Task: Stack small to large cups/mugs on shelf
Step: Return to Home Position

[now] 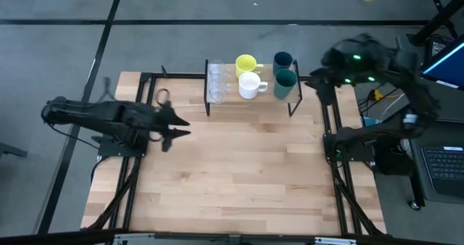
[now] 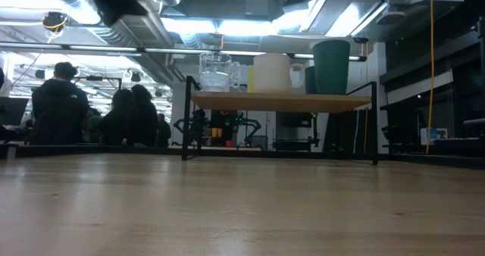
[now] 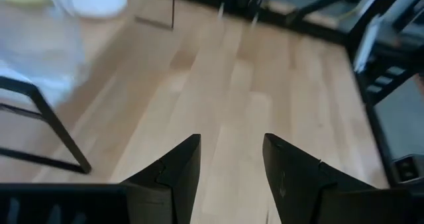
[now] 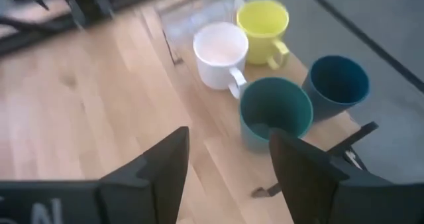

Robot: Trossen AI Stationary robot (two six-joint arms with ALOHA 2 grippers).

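High view first: where do the cups stand, and which arm is closer to them?

– All six are on the shelf (image 2: 280, 102), in the upper middle of the frame. Its long axis runs left to right, and the cups follow it in pairs. The clear cups (image 1: 216, 91) are at the left end, the yellow mug (image 1: 246, 62) and the white mug (image 1: 250, 85) in the middle, and the navy cup (image 1: 282, 59) and the teal cup (image 1: 285, 84) at the right end.

– And the pincers?

– The right pincer (image 4: 228, 136) is the nearer one. Its arm is in the upper right of the frame, just beside the right end of the shelf, so the teal cup lies close to its left. Its fingers are spread apart and carry nothing. The left pincer (image 3: 232, 136) is over the worktop (image 1: 239, 172) at the middle left, also spread and carrying nothing. The shelf is up and to the right of it, well apart.

– What matters for going home?

– I think the right arm should leave toward the right, not across the shelf (the teal cup is the tallest and stands nearest).

– Materials?

– The clear cups are transparent; glass or plastic, I cannot tell. The two mugs are smooth, with handles. The navy cup and the teal cup are tapered, without handles. The shelf is light wood on thin black legs.
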